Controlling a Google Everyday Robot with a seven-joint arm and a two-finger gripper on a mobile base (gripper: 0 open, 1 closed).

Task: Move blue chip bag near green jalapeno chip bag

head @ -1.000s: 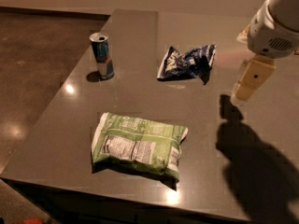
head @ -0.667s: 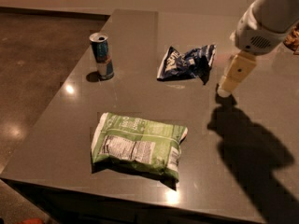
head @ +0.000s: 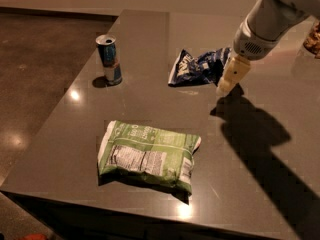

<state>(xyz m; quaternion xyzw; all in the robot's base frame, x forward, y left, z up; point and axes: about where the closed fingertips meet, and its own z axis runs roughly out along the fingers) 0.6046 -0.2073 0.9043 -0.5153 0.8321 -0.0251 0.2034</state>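
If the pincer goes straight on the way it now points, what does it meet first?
The pincer points down, slightly left, at the right end of the blue chip bag. It would likely meet the table first, beside the bag; depth is unclear, so maybe the bag's edge.

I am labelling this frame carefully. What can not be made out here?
- Camera view: right end of the blue chip bag, hidden behind the gripper low beside it; contact unclear.
- A brown object, cut off by the right edge.
- Print on the green jalapeno chip bag: too small.
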